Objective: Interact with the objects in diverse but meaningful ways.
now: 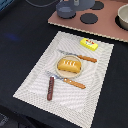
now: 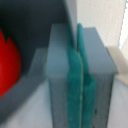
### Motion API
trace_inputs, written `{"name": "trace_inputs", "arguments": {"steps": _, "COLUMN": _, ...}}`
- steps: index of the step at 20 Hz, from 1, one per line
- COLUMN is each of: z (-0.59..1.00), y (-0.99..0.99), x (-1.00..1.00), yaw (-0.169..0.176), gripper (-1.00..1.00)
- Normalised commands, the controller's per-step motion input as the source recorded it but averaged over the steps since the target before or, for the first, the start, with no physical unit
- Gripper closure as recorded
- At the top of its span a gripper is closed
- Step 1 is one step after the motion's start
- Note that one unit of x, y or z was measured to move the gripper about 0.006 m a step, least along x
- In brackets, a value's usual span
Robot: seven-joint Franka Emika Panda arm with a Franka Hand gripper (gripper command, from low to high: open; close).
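The golden bread loaf [image 1: 69, 65] lies on the tan plate [image 1: 61, 73] at the middle of the pale placemat [image 1: 35, 85]. Orange-handled cutlery [image 1: 86, 58] flanks the plate; the brown sausage [image 1: 50, 88] and yellow packet [image 1: 89, 44], its print unreadable, lie nearer the mat's edges. A grey-blue pot [image 1: 65, 10], contents unclear, sits beyond. The wrist view shows the hand [image 2: 78, 75] partly open beside a blurred red tomato [image 2: 7, 62].

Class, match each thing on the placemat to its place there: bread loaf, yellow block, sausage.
Things:
1. bread loaf
2. yellow block
3. sausage

Places:
A. near the far corner of the placemat, at the exterior view's right
B. on the plate in the middle
C. toward the near side, at the exterior view's left

Pairs: 1-B, 2-A, 3-C
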Motion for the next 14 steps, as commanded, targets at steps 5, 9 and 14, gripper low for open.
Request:
{"name": "trace_inputs", "arguments": {"steps": 5, "z": 0.41, "y": 0.61, "x": 0.82, "yaw": 0.002, "gripper": 1.0}}
{"name": "trace_inputs", "arguments": {"steps": 9, "z": 0.49, "y": 0.46, "x": 0.74, "yaw": -0.032, "gripper": 1.0}}
{"name": "trace_inputs", "arguments": {"steps": 14, "z": 0.46, "y": 0.45, "x": 0.71, "yaw": -0.044, "gripper": 1.0}}
